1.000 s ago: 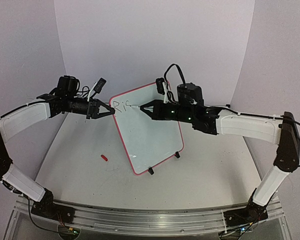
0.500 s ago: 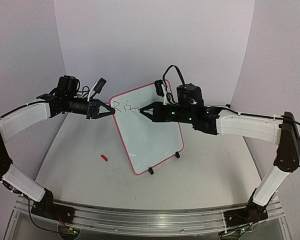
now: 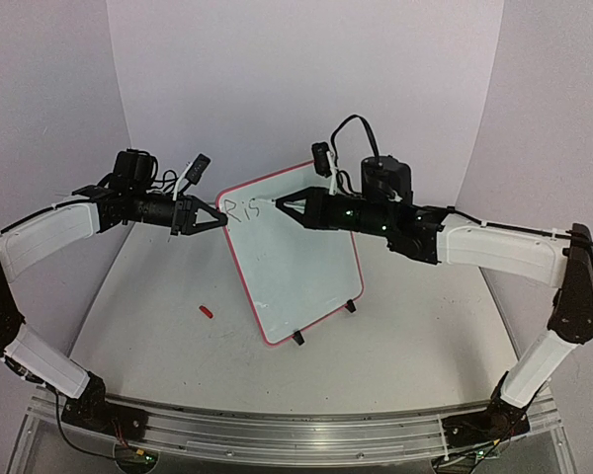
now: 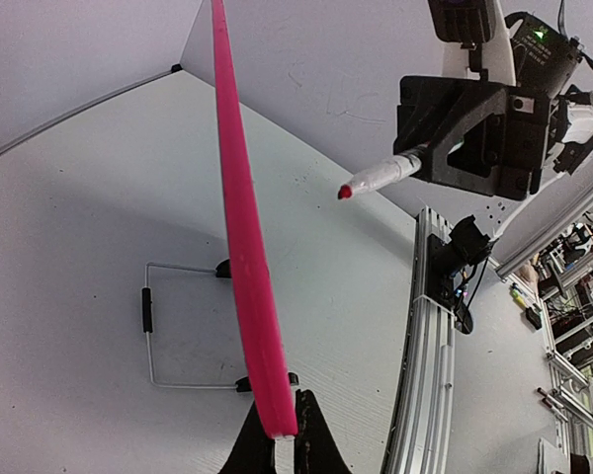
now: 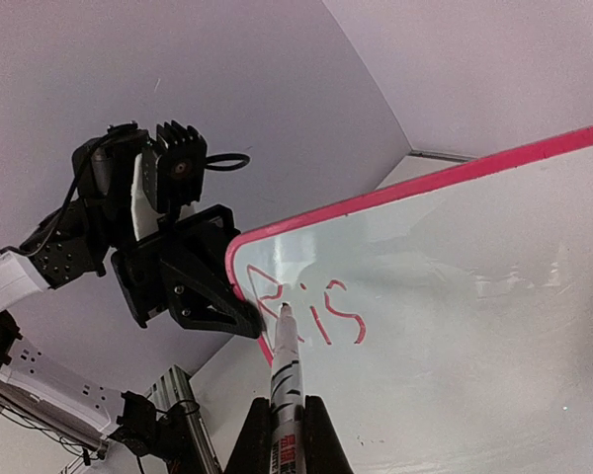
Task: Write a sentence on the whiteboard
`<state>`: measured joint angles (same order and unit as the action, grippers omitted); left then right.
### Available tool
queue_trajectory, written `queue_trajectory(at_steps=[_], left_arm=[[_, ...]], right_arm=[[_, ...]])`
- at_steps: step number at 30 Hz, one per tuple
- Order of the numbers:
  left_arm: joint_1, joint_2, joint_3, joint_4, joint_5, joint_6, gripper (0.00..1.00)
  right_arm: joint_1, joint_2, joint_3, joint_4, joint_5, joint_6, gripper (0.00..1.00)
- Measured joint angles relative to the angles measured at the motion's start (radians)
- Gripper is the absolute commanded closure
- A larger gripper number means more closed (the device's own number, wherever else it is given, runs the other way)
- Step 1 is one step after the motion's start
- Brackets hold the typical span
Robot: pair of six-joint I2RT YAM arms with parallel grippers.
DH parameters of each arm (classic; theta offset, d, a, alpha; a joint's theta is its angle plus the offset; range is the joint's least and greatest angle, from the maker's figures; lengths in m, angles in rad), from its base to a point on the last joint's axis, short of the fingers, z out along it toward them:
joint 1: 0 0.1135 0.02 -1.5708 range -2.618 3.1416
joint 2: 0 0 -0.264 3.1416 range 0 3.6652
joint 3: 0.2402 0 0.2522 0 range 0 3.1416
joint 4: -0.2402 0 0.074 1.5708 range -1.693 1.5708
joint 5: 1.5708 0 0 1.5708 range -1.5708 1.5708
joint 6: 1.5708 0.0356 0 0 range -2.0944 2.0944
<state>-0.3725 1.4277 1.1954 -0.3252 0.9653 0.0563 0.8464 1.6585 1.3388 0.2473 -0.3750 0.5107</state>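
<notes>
Since 0.5 s ago the right gripper (image 3: 280,205) has risen, clamped on the marker (image 5: 284,365), whose tip is just off the whiteboard (image 3: 298,272). The left gripper (image 3: 219,219) pinches the board's upper corner. The sentence (image 5: 311,314) reads "Ris". Re-land the tip just beyond the "s" and press lightly.

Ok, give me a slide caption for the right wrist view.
Right gripper holds a marker by red "Ris" lettering on the whiteboard; left gripper clamps its edge.

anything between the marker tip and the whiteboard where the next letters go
Nothing visible: the marker in the right end effector faces bare whiteboard; the left end effector clamps only its edge.
</notes>
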Motion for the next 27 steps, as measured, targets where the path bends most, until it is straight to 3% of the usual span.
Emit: queue_trajectory(at_steps=[27], left_arm=[[0.000,0.000,0.000,-0.005,-0.003,0.000,1.00]], right_arm=[[-0.006,0.040,0.008,-0.046,0.095,-0.013,1.00]])
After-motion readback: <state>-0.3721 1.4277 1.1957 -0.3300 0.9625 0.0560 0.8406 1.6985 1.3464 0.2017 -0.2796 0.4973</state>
